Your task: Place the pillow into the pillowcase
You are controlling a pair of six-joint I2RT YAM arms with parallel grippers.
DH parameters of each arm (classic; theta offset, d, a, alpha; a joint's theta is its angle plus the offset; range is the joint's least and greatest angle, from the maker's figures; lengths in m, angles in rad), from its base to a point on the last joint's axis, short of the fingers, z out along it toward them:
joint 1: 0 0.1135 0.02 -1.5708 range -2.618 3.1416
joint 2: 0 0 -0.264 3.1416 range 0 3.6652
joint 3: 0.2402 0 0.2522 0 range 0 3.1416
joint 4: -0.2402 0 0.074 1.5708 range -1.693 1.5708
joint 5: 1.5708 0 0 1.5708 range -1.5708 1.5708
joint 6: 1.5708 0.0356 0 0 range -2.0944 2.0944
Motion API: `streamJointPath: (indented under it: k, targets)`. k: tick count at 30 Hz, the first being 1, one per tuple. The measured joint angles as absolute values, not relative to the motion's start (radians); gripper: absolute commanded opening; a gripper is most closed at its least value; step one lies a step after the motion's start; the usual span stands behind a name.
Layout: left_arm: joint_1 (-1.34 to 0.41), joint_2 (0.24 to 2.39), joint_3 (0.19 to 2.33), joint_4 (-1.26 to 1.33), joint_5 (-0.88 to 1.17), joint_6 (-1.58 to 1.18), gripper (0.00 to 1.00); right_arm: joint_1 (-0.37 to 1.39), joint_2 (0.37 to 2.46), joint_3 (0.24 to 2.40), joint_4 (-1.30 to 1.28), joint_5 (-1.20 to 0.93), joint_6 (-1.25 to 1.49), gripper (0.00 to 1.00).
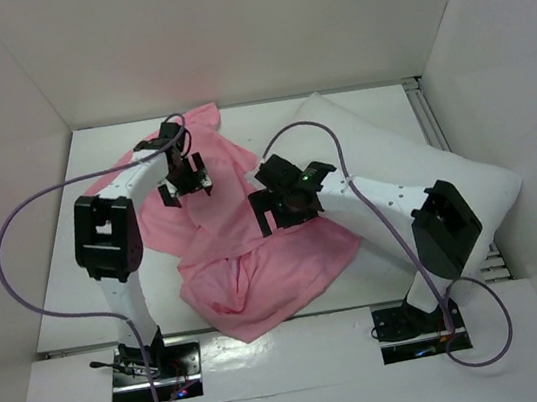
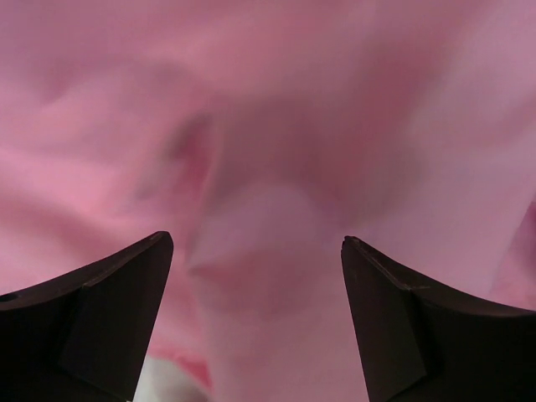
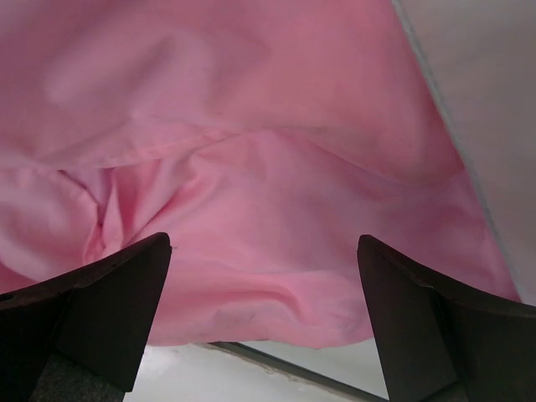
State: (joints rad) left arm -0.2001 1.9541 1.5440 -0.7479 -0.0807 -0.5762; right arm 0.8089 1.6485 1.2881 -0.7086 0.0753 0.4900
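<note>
I see L gripper [image 2: 255,237] & R gripper [image 3: 264,238] wide open, empty, over pillowcase [image 1: 257,258]; pillow [image 1: 398,156] at right.

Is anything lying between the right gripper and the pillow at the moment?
No. The pink pillowcase lies beside the left end of the pillow, directly under the open right gripper, whose fingers frame mostly pink fabric. The pillow lies bare.
</note>
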Motion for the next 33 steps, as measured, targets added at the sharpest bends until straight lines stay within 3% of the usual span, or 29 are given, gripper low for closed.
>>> streamJointPath:
  k: [2,5,6,7,8,15,28,30,31,32,33]
  targets:
    - [-0.211,2.021,1.585,-0.732,-0.054,-0.575,0.89,0.787,1.649,1.261,-0.710,0.076,0.504,1.00]
    - [-0.219,2.100,1.623,-0.729,-0.014,-0.576,0.67,0.754,1.649,1.235,-0.710,0.085,0.516,1.00]
    - [-0.217,2.122,1.630,-0.729,-0.002,-0.575,0.55,0.742,1.649,1.230,-0.712,0.091,0.518,1.00]
    - [-0.212,2.135,1.645,-0.740,0.003,-0.574,0.16,0.735,1.649,1.228,-0.712,0.096,0.520,1.00]
    - [-0.204,2.139,1.655,-0.737,0.015,-0.576,0.00,0.721,1.648,1.225,-0.712,0.099,0.523,1.00]
    - [-0.052,2.165,1.720,-0.762,0.043,-0.579,0.00,0.645,1.625,1.228,-0.715,0.112,0.510,1.00]
    - [0.182,2.112,1.996,-0.815,-0.126,-0.589,0.02,0.644,1.722,1.306,-0.710,0.107,0.473,1.00]
    - [0.191,2.109,2.001,-0.823,-0.130,-0.578,0.29,0.651,1.747,1.320,-0.712,0.110,0.473,1.00]
    - [0.192,2.109,2.002,-0.830,-0.130,-0.568,0.63,0.653,1.757,1.327,-0.712,0.111,0.473,1.00]
    - [0.192,2.109,2.003,-0.840,-0.133,-0.556,0.77,0.655,1.761,1.332,-0.711,0.112,0.473,1.00]
    - [0.186,2.109,2.004,-0.855,-0.143,-0.548,0.85,0.658,1.764,1.336,-0.711,0.113,0.473,1.00]
